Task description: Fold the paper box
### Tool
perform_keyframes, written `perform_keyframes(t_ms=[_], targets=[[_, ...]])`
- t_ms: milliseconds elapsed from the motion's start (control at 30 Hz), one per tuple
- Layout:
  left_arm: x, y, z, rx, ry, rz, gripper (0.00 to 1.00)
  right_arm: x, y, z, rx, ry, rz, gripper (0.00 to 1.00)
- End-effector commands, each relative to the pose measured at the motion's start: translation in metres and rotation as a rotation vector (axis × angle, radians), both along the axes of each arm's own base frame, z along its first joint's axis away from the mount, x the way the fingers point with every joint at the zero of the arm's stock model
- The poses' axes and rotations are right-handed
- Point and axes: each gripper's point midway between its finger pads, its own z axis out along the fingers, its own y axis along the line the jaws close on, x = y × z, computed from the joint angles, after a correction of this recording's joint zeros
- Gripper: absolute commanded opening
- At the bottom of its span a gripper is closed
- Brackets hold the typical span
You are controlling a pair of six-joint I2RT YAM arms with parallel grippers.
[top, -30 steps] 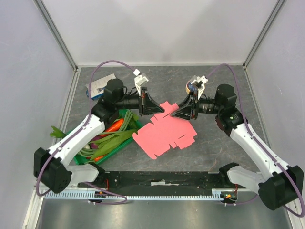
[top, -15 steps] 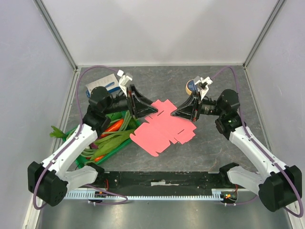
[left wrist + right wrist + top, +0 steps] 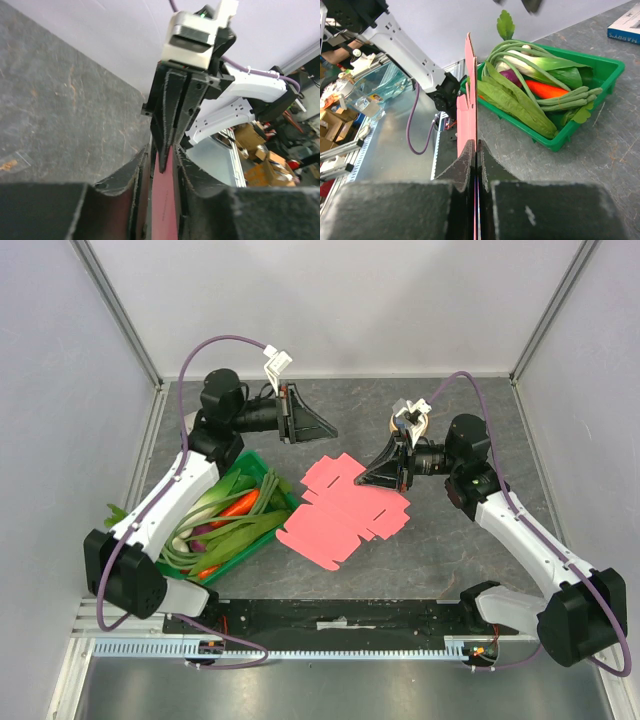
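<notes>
The paper box is a flat pink card cut-out with flaps, held up above mid-table. My right gripper is shut on its far right edge. In the right wrist view the card stands edge-on out of the shut fingertips of that gripper. My left gripper is raised above the table behind the card, apart from it, pointing right. In the left wrist view its jaws stand slightly apart. The pink card shows through the gap, with the right gripper beyond.
A green crate of vegetables sits at the left under the left arm and also shows in the right wrist view. A blue-and-white package lies behind it. Grey walls close three sides.
My left gripper has let go of the card's left edge, risen and swung back toward the far wall. The right gripper has closed on the card, which has settled flatter.
</notes>
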Motion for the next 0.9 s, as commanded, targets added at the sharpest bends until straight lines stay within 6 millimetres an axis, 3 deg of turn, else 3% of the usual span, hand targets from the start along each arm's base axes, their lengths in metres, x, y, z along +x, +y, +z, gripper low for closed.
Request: perform_keyframes(t_ms=[0, 167, 400, 667, 867], targets=[[-0.009, -0.009, -0.011, 0.04, 0.043, -0.107, 0.28, -0.01, 0.002, 0.02, 0.021, -0.076, 0.073, 0.0], [-0.013, -0.014, -0.017, 0.064, 0.039, -0.138, 0.24, -0.014, 0.003, 0.02, 0.022, -0.087, 0.085, 0.0], [-0.036, -0.026, -0.02, 0.074, -0.008, -0.252, 0.2, -0.011, 0.006, 0.017, 0.017, -0.071, 0.082, 0.0], [-0.047, -0.025, -0.028, 0.099, -0.011, -0.298, 0.16, -0.009, 0.006, 0.018, 0.015, -0.076, 0.061, 0.0], [-0.059, -0.02, -0.027, 0.092, -0.045, -0.338, 0.21, -0.007, 0.006, 0.015, 0.009, -0.065, 0.058, 0.0]])
